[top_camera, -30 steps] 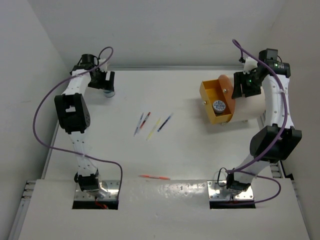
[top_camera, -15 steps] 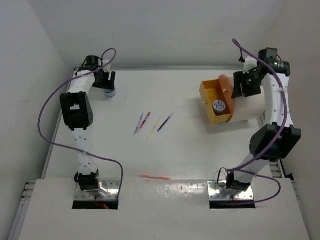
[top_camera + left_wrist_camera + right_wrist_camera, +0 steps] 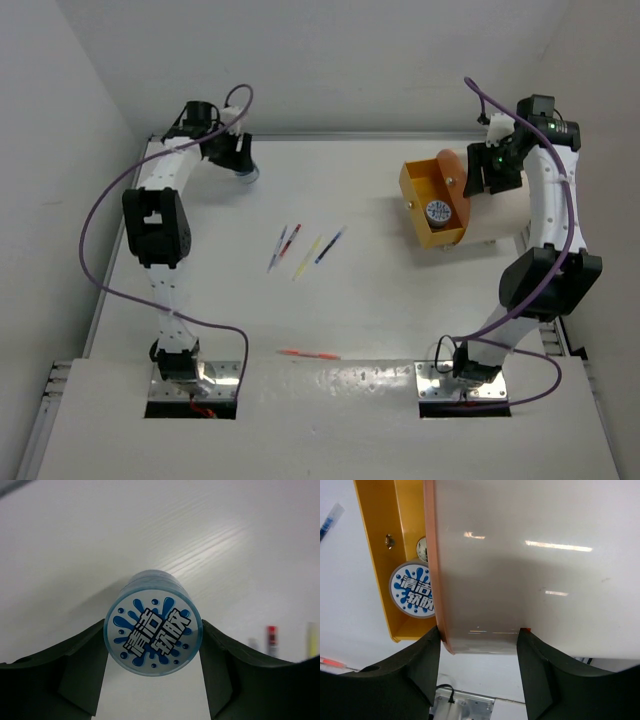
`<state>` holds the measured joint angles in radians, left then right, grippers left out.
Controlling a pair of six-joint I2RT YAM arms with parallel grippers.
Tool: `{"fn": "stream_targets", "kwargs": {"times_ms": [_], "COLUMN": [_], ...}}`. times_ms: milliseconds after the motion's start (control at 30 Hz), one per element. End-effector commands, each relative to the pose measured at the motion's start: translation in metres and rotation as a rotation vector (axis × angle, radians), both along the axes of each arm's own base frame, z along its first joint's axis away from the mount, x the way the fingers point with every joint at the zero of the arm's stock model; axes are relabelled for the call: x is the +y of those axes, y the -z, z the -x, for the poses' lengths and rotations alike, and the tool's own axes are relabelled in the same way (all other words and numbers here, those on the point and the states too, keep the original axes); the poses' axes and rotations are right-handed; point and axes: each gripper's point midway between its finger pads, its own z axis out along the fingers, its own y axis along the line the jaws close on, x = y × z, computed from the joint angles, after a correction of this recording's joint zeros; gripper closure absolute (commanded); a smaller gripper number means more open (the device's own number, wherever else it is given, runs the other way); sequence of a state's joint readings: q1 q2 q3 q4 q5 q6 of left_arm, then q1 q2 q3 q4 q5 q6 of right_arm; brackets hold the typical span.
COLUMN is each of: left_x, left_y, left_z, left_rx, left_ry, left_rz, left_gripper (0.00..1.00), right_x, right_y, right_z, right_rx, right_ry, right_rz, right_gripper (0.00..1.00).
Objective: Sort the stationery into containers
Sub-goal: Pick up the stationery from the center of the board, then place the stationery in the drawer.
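Orange-red pen point(image 3: 308, 354) is left lying nearest the arm bases, well apart from the orange drawer point(image 3: 418, 190) and to its left; it is not yet sorted. Further back, blue pen point(image 3: 277, 250), red pen point(image 3: 291, 240), yellow pen point(image 3: 307, 257) and dark blue pen point(image 3: 330, 244) are spread in a loose fan on the table point(image 3: 380, 310), left of the drawer and slightly nearer than it. None is touched.

The drawer is pulled out leftward from the cream drum point(image 3: 535, 565), judged so that items can be dropped in from above. One patterned cylinder point(image 3: 412, 590) is already seated in the drawer's near end, printed cap up. The front disc point(image 3: 452, 172) is seen against the drawer's far right side.

Right gripper point(image 3: 479, 632) is set over the drum just right of the drawer, probably to steady the container. Its jaws are part-way apart with the drum wall filling the gap; whether anything is pinched cannot be told. The right arm is folded high, elbow nearer than the drawer and to its right, forearm run back, wrist bent down.

Farthest, a blue-and-white cylinder point(image 3: 152, 630) is clamped by the left gripper point(image 3: 236, 156), far left of the drawer and a little further back. The jaws are closed to the cylinder's width, one finger point(image 3: 82, 675) on each side, cap faced to the wrist camera. The side grip is judged to suit carrying it across to the drawer. Lifted or resting on the table cannot be told. The left arm is stretched almost fully out, wrist turned towards the drawer.
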<state>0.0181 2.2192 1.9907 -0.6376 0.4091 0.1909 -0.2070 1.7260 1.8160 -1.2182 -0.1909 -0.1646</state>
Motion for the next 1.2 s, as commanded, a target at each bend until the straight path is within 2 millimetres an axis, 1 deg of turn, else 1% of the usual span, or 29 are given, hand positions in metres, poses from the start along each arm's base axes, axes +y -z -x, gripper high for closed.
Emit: {"fn": "stream_targets", "kwargs": {"times_ms": [0,33,100,133,167,200,233,267,300,333,367,400,433,467,500,533,567,600,633,667,733,767,833,900,933,967,1067,1133,1167], "left_x": [-0.111,-0.144,-0.180,-0.208,-0.224,-0.239,-0.263,-0.277,-0.298,-0.310,-0.322,-0.341,-0.351,-0.361,-0.377,-0.385,-0.393,-0.403,-0.409,-0.418,-0.425,-0.429,-0.439,-0.447,-0.449,-0.455,-0.461,-0.464,-0.464], "left_y": [-0.121,-0.140,-0.155,-0.162,-0.174,-0.176,-0.183,-0.194,-0.203,-0.208,-0.227,-0.224,-0.230,-0.233,-0.233,-0.238,-0.236,-0.235,-0.233,-0.226,-0.222,-0.217,-0.219,-0.214,-0.218,-0.212,-0.205,-0.204,-0.199], "left_z": [0.019,0.034,0.041,0.052,0.054,0.057,0.067,0.068,0.075,0.079,0.081,0.087,0.090,0.088,0.095,0.098,0.099,0.105,0.108,0.110,0.111,0.109,0.114,0.116,0.118,0.120,0.120,0.119,0.116], "left_rx": [-0.300,-0.316,-0.342,-0.363,-0.390,-0.375,-0.387,-0.431,-0.434,-0.444,-0.503,-0.479,-0.496,-0.505,-0.506,-0.525,-0.528,-0.530,-0.539,-0.534,-0.539,-0.532,-0.540,-0.535,-0.542,-0.538,-0.529,-0.537,-0.543], "left_ry": [0.316,0.376,0.406,0.464,0.473,0.480,0.527,0.549,0.573,0.592,0.618,0.639,0.655,0.666,0.684,0.697,0.704,0.717,0.724,0.731,0.738,0.740,0.752,0.758,0.762,0.769,0.768,0.761,0.755], "left_rz": [0.174,0.247,0.342,0.368,0.416,0.459,0.488,0.519,0.573,0.603,0.640,0.676,0.693,0.706,0.716,0.726,0.735,0.742,0.743,0.741,0.743,0.745,0.753,0.753,0.754,0.745,0.723,0.707,0.688], "left_gripper": [0.83,0.83,0.83,0.83,0.83,0.83,0.83,0.83,0.83,0.83,0.83,0.83,0.84,0.84,0.84,0.84,0.84,0.84,0.84,0.85,0.85,0.85,0.85,0.85,0.85,0.85,0.85,0.85,0.85], "right_x": [0.012,0.014,0.015,0.016,0.016,0.017,0.018,0.018,0.020,0.020,0.021,0.021,0.022,0.021,0.021,0.022,0.021,0.021,0.021,0.023,0.023,0.023,0.024,0.023,0.023,0.023,0.023,0.023,0.023], "right_y": [0.045,0.045,0.045,0.045,0.045,0.045,0.046,0.046,0.045,0.045,0.045,0.045,0.045,0.045,0.044,0.045,0.044,0.045,0.044,0.044,0.044,0.044,0.044,0.044,0.044,0.044,0.044,0.044,0.044], "right_z": [0.054,0.055,0.055,0.055,0.054,0.055,0.054,0.055,0.056,0.056,0.056,0.056,0.056,0.056,0.056,0.056,0.056,0.056,0.056,0.056,0.057,0.058,0.058,0.059,0.059,0.060,0.061,0.061,0.061], "right_rx": [0.341,0.339,0.343,0.341,0.341,0.344,0.347,0.351,0.351,0.347,0.348,0.350,0.350,0.348,0.345,0.348,0.345,0.349,0.348,0.347,0.347,0.350,0.349,0.346,0.344,0.347,0.347,0.347,0.346], "right_ry": [0.001,-0.003,-0.007,-0.007,-0.008,-0.009,-0.010,-0.013,-0.014,-0.013,-0.015,-0.015,-0.016,-0.018,-0.020,-0.019,-0.018,-0.019,-0.017,-0.019,-0.018,-0.020,-0.022,-0.022,-0.024,-0.024,-0.028,-0.028,-0.027], "right_rz": [-0.059,-0.059,-0.058,-0.059,-0.061,-0.061,-0.063,-0.065,-0.068,-0.068,-0.070,-0.071,-0.071,-0.068,-0.067,-0.069,-0.069,-0.068,-0.072,-0.074,-0.078,-0.078,-0.079,-0.075,-0.076,-0.076,-0.074,-0.074,-0.074], "right_gripper": [0.45,0.45,0.45,0.45,0.45,0.45,0.45,0.45,0.45,0.45,0.45,0.45,0.45,0.45,0.45,0.45,0.45,0.45,0.45,0.45,0.45,0.45,0.45,0.45,0.45,0.45,0.45,0.45,0.45]}}
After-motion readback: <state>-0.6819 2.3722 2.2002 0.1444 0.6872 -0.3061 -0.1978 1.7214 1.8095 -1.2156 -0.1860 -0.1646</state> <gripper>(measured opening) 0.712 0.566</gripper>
